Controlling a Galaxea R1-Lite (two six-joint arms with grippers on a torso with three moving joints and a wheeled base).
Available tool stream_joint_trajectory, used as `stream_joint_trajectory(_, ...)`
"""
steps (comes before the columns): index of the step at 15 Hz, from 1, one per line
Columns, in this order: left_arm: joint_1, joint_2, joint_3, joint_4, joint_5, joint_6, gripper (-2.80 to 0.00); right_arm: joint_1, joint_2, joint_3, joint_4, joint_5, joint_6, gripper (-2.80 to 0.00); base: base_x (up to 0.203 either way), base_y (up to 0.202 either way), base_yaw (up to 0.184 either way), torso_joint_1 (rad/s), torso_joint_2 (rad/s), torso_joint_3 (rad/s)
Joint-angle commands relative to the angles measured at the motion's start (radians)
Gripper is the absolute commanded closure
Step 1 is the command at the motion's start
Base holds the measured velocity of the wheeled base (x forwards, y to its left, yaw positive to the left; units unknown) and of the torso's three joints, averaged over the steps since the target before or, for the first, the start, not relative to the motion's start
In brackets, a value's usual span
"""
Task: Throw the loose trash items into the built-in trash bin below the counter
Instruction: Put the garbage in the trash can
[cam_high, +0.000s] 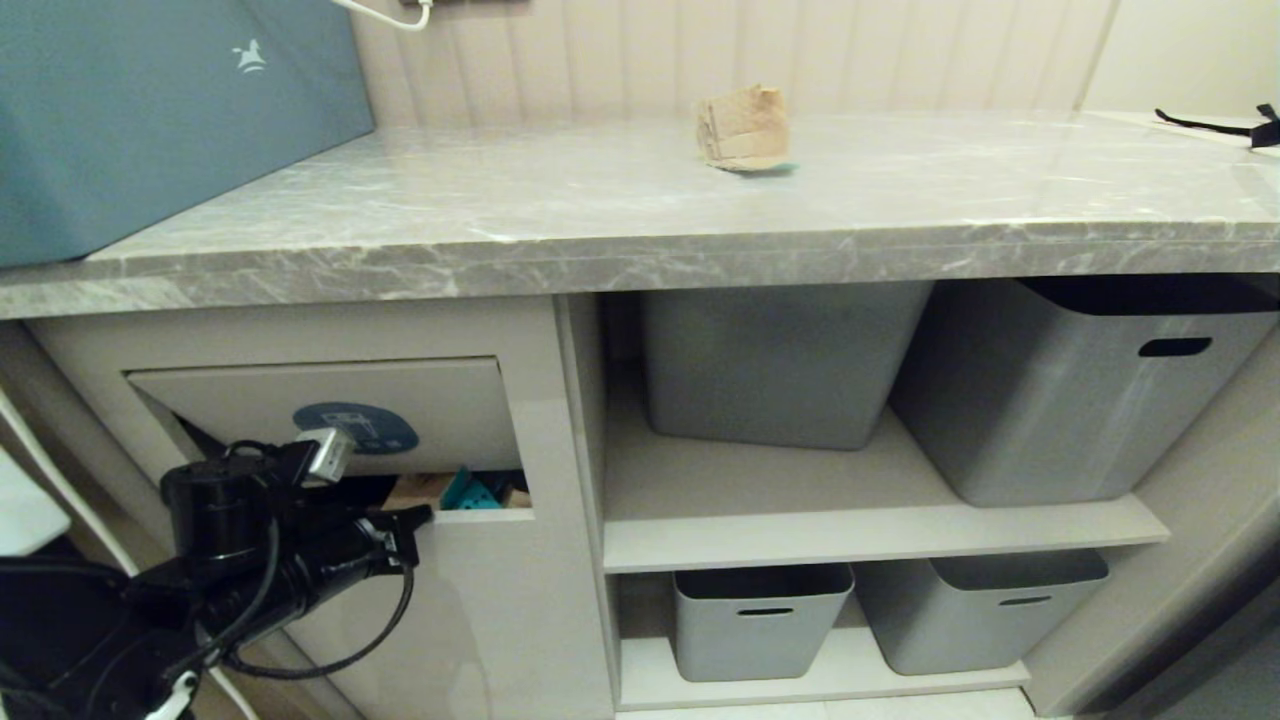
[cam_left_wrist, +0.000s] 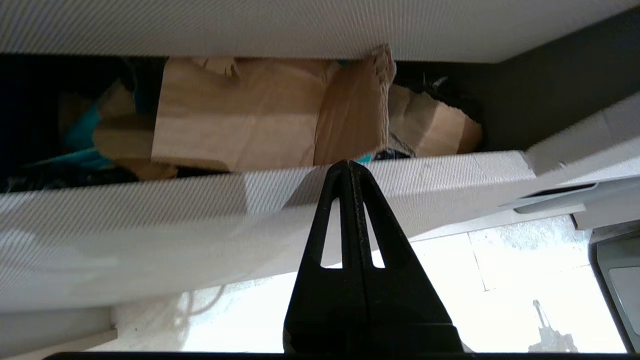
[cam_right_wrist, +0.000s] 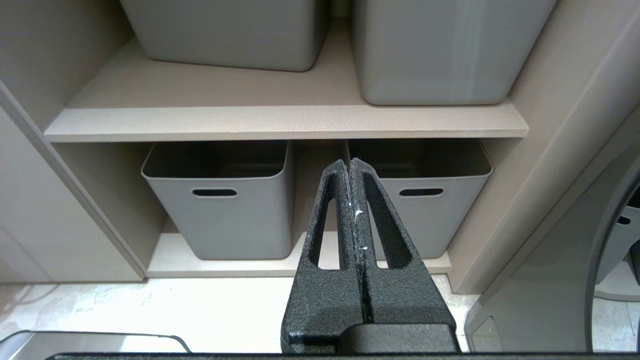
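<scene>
The left gripper (cam_left_wrist: 349, 167), clenched empty, sits at the bin (cam_high: 480, 575) flap's lower edge, several scraps (cam_left_wrist: 240, 120) inside, another scrap (cam_high: 743, 128) on the counter (cam_high: 500, 215) above.

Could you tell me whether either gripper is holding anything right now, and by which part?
Nothing is held. The left gripper is shut and empty at the trash bin opening; the right gripper is shut on nothing.

Four grey storage bins (cam_high: 780, 360), one cardboard scrap (cam_high: 742, 128) on the counter (cam_high: 500, 220).

Home kitchen: marble counter (cam_high: 560, 215), storage bins (cam_high: 1080, 390).
</scene>
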Motion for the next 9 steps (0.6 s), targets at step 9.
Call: stream_joint_trajectory(9,0.003,0.116,-0.130,-0.007,0.001,-0.003,0.00,0.000,-0.002,-0.001,0.001,0.000,-0.001,0.00,0.000,0.000,0.000,0.000,0.00,0.000)
